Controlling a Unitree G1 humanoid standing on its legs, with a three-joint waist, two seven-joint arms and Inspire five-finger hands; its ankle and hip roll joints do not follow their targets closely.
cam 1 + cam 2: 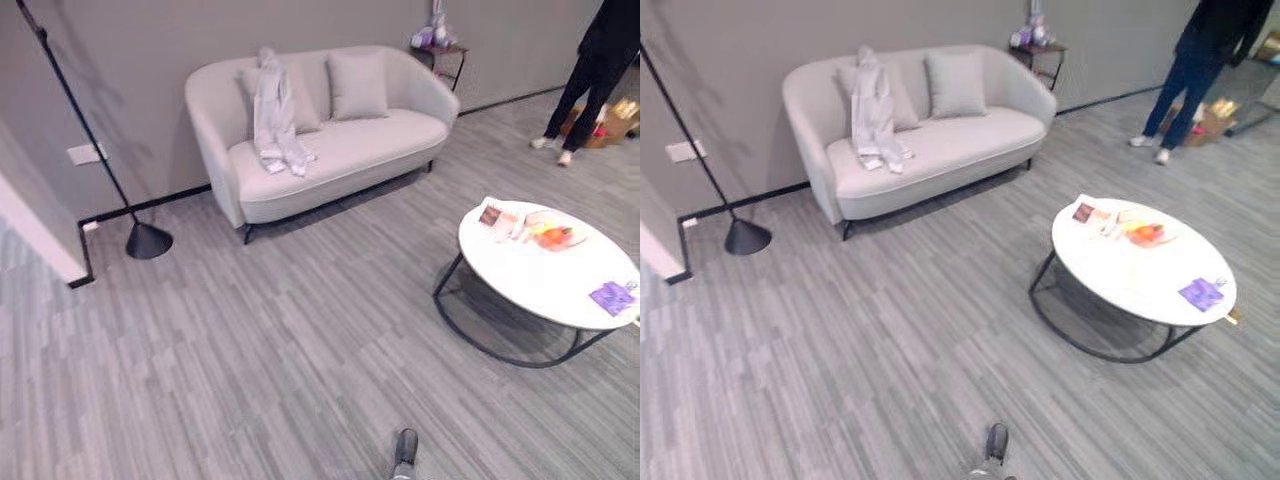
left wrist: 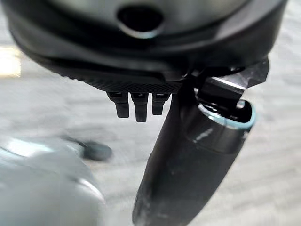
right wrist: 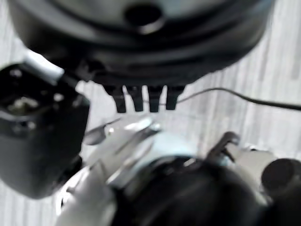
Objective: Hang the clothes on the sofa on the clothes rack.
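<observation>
Both hands, left hand [image 2: 141, 89] and right hand [image 3: 141, 92], are hanging relaxed, empty; we're facing clothes [image 1: 275, 115] draped upright, far-left on the sofa [image 1: 350, 150].

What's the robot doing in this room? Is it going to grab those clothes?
Nothing is being handled yet. A pale garment is draped over the sofa's backrest and seat, some way ahead across the floor. The left hand and right hand hang down with fingers straight, holding nothing. A round white table with small items stands to the right, and a person stands at the back.
</observation>
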